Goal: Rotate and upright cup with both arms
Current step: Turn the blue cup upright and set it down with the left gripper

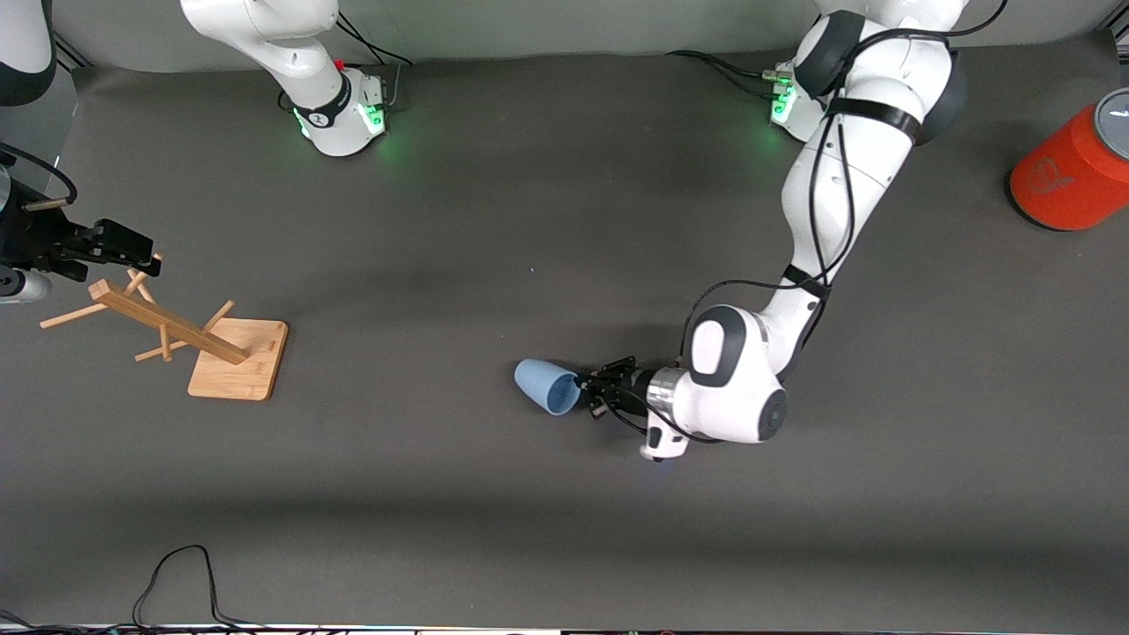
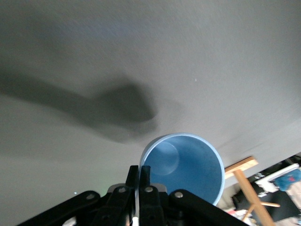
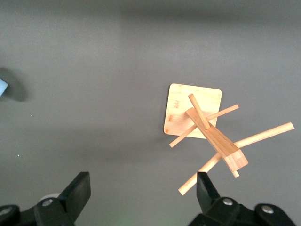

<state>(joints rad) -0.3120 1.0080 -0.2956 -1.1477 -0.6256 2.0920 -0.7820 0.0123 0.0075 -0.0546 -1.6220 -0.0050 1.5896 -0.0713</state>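
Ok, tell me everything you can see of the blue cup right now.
The cup is a small, plain light-blue tumbler, plastic-looking, handleless and slightly tapered. It lies on its side with its open mouth toward the left gripper, whose fingers are shut on the rim. The inside looks empty. The table around it is dark grey.

Dark grey table (image 1: 547, 220) carries a wooden peg stand (image 1: 231, 357) toward the right arm's end, an orange canister (image 1: 1072, 168) toward the left arm's end, and a black cable (image 1: 172, 586) at the front-camera edge.
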